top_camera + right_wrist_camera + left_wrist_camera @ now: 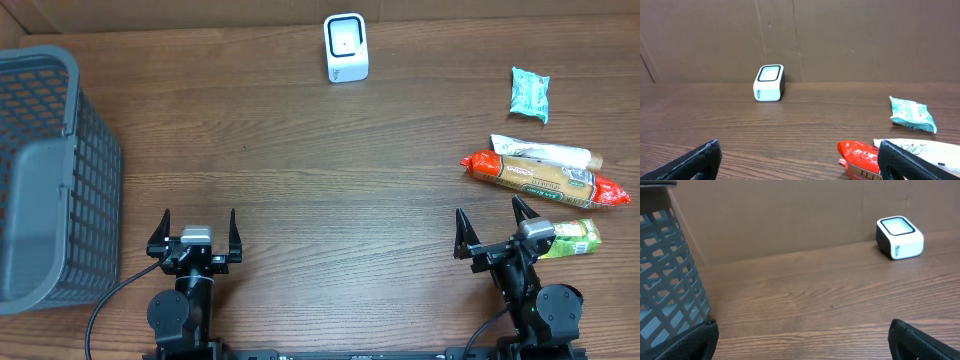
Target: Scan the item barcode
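Note:
A white barcode scanner (346, 47) stands at the back centre of the wooden table, also seen in the left wrist view (899, 238) and the right wrist view (769, 83). Several packaged items lie at the right: a teal packet (529, 93), a white packet (540, 152), a long red-ended roll (545, 179) and a green packet (572, 239). My left gripper (199, 222) is open at the front left, holding nothing. My right gripper (489, 215) is open at the front right, just left of the green packet. The roll's red end (860, 155) lies near its right finger.
A grey mesh basket (95, 170) takes up the left edge of the table, close beside my left gripper (802, 340). A brown cardboard wall runs along the table's back edge.

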You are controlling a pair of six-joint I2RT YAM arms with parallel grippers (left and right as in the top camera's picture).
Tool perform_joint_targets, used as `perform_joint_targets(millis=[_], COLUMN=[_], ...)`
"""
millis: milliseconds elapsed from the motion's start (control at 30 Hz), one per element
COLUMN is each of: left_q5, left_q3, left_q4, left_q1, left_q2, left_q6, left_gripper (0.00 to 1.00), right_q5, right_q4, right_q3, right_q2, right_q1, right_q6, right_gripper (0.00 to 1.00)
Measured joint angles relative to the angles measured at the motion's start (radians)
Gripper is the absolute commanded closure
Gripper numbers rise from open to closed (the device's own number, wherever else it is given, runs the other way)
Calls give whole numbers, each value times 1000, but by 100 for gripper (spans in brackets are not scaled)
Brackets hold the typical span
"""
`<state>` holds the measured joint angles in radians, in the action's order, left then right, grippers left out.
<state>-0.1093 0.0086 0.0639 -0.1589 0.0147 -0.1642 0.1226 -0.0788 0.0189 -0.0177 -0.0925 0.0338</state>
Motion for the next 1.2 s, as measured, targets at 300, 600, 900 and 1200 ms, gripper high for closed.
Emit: perform_joint_targets(millis=[300, 600, 900, 1200], left_q5=[-52, -56, -56, -56], left_q3=[0, 0, 0, 0], left_q4=[-4, -4, -4, -4], left_q1=[0, 0, 0, 0], left_q2=[0, 0, 0, 0], left_q6=[3, 5, 5, 5], left_gripper=[0, 1, 0, 0], right_q5=[0, 0, 0, 0], right_q4=[0, 0, 0, 0], right_q3=[0, 0, 0, 0], right_q2=[0, 0, 0, 0], right_q1=[0, 0, 0, 0], right_q6=[0, 0, 0, 0], right_gripper=[0, 0, 0, 0])
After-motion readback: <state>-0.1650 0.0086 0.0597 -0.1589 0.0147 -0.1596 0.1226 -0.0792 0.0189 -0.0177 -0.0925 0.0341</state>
